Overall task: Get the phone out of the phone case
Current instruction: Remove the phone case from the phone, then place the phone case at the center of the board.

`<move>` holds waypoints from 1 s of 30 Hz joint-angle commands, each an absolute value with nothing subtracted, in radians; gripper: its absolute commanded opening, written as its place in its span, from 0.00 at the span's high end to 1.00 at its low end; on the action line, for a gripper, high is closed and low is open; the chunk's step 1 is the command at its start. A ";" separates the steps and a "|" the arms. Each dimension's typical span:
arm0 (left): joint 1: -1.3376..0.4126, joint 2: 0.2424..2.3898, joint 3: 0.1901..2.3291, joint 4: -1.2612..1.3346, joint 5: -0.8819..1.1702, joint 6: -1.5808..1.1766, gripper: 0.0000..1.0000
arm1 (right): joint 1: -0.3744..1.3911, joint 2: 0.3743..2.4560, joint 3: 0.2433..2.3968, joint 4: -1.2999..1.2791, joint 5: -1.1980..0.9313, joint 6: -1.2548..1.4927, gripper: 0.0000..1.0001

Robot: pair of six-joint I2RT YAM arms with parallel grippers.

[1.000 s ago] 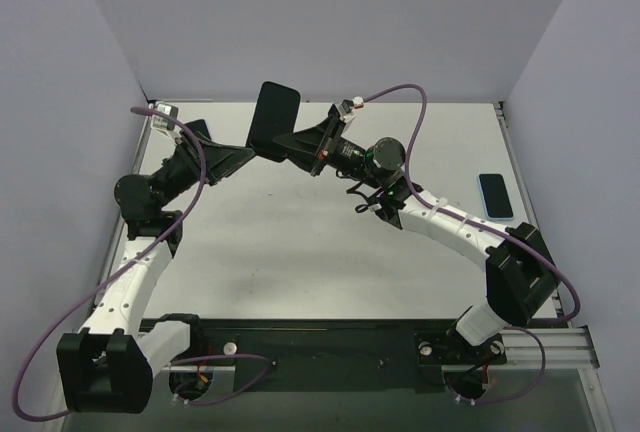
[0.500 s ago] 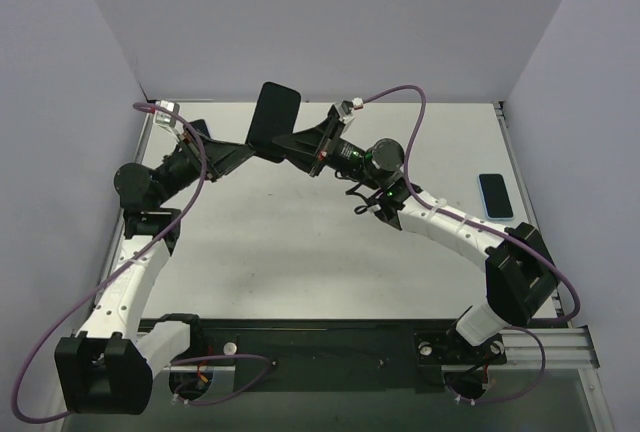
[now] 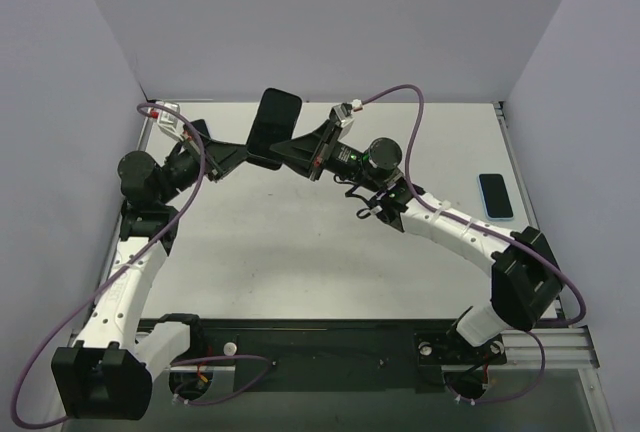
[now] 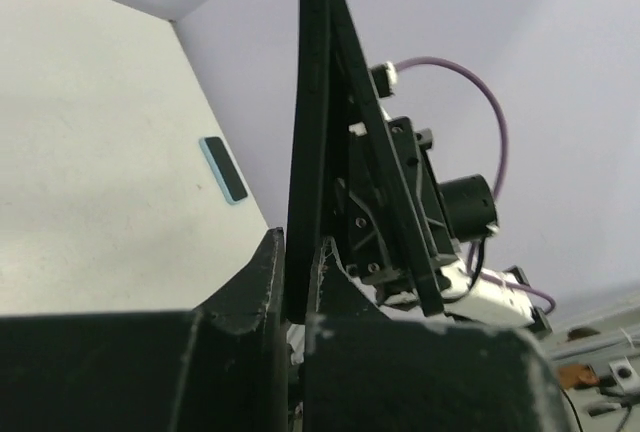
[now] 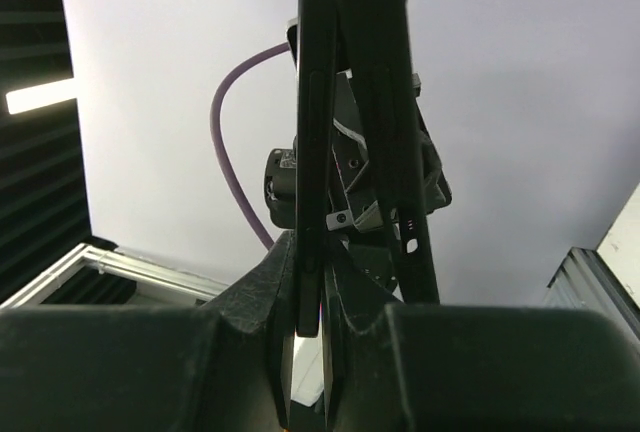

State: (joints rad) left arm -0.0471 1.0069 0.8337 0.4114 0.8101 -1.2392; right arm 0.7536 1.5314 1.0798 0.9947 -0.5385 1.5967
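A black phone in its case (image 3: 273, 122) is held upright above the table's far middle, gripped from both sides. My left gripper (image 3: 254, 159) is shut on its lower edge from the left. My right gripper (image 3: 284, 145) is shut on it from the right. The left wrist view shows it edge-on (image 4: 308, 102) between my left gripper's (image 4: 297, 252) fingers, with a second dark layer (image 4: 385, 172) splaying away from it. In the right wrist view my right gripper (image 5: 312, 252) pinches a thin slab (image 5: 312, 102), beside that splayed layer (image 5: 385, 82). Which layer is phone and which is case I cannot tell.
A light-blue-edged phone-shaped slab (image 3: 495, 195) lies flat near the table's right edge, also seen in the left wrist view (image 4: 222, 168). Purple cables loop over both arms. Walls close off the left, back and right of the white table (image 3: 300, 242).
My left gripper has closed onto the black slab's lower edge. The slab has shifted slightly right, and the left arm has edged down.
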 commanded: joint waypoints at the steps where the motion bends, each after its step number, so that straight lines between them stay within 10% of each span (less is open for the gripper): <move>1: -0.049 1.003 0.890 0.168 0.596 -1.121 1.00 | 0.772 1.430 1.100 0.997 -0.566 1.505 1.00; 13: -0.071 1.312 0.828 0.215 0.229 -1.207 1.00 | 0.787 1.211 1.043 0.553 -0.509 1.174 1.00; 30: -0.037 1.997 1.279 0.197 0.451 -0.986 0.96 | 0.698 1.019 0.881 0.291 -0.477 0.997 1.00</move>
